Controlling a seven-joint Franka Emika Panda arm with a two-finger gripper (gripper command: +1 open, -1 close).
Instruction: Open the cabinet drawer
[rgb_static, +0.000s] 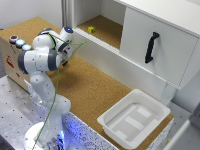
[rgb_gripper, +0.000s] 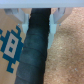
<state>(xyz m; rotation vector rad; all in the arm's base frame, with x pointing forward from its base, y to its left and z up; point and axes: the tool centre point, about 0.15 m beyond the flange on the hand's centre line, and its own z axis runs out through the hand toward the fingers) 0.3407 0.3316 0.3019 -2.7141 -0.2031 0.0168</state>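
Near cabinet (rgb_static: 150, 35) edge, arm folded; handle (rgb_static: 151, 47) unobstructed.

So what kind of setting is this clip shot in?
Most likely a robotics lab test bench, not a real home. A Franka arm is bolted to a perforated metal base, beside a cork-topped table carrying a white mock-up cabinet and an empty plastic tray.
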